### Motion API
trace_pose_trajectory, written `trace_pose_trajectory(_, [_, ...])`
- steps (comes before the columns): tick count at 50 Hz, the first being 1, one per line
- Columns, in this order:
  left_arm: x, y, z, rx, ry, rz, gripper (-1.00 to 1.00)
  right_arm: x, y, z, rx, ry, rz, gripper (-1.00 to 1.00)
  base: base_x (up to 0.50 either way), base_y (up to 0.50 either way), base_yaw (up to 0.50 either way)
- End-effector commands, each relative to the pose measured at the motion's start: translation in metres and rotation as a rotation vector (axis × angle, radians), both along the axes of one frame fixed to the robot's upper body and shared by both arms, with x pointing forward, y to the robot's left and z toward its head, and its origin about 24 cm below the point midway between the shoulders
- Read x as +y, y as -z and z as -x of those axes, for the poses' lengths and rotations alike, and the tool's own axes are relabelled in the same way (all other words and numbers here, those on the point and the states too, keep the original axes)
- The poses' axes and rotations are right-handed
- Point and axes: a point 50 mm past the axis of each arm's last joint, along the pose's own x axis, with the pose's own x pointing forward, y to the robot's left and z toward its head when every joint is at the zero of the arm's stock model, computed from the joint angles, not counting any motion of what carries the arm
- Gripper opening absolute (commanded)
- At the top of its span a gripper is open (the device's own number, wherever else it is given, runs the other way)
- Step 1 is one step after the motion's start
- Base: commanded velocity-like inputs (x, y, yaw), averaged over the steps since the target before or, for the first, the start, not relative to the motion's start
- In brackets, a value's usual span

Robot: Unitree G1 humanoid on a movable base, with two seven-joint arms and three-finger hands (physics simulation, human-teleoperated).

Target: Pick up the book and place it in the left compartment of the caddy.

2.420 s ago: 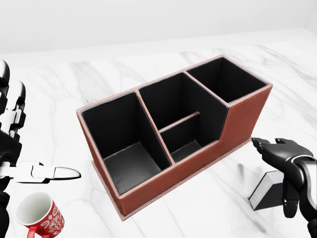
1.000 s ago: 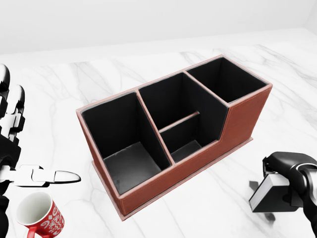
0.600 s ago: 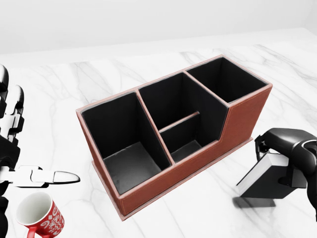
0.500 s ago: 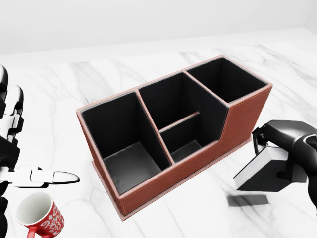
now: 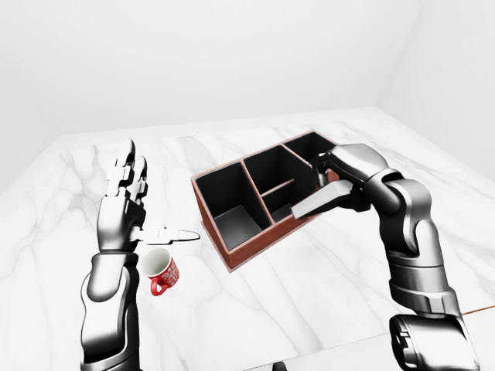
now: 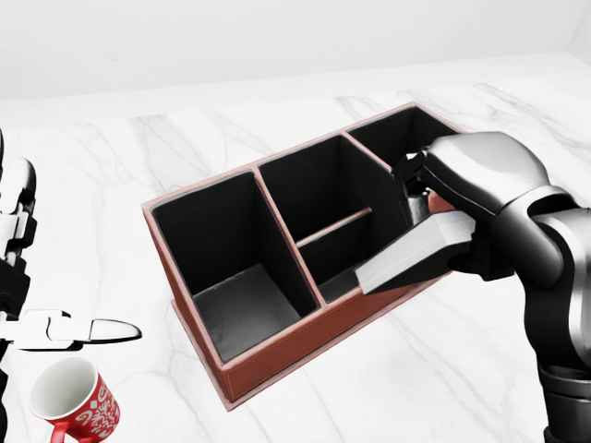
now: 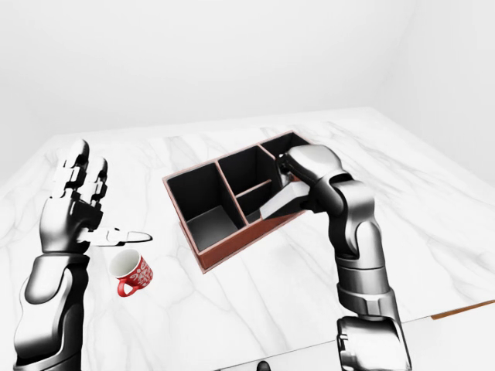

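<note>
The right hand (image 6: pixel 441 198) is gripping the book (image 6: pixel 411 253), fingers closed round it, holding it tilted above the right part of the caddy (image 6: pixel 277 341), off the table (image 6: pixel 111 194). The left hand (image 5: pixel 124 202) is hanging open, fingers spread and thumb out, touching nothing, just above the red mug (image 5: pixel 158 270) standing left of the caddy.
</note>
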Motion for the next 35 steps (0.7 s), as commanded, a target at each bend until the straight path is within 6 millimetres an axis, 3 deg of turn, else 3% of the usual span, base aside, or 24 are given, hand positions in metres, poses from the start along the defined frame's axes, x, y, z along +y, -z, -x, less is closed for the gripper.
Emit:
trace_pose_trajectory(1, [0.001,-0.002,0.001,-0.011,0.003,0.012,1.00,0.048,-0.036,0.008,-0.157,-0.168,-0.050,-1.00,0.00,0.00,0.00])
trace_pose_trajectory(19, [0.008,-0.009,0.007,-0.045,-0.005,0.027,1.00,0.117,-0.059,-0.003,-0.170,-0.352,-0.088,-1.00,0.00,0.00,0.00])
trace_pose_trajectory(35, [0.023,-0.020,0.016,-0.097,-0.045,0.037,1.00,0.154,-0.048,-0.012,-0.071,-0.423,-0.083,-1.00,0.00,0.00,0.00])
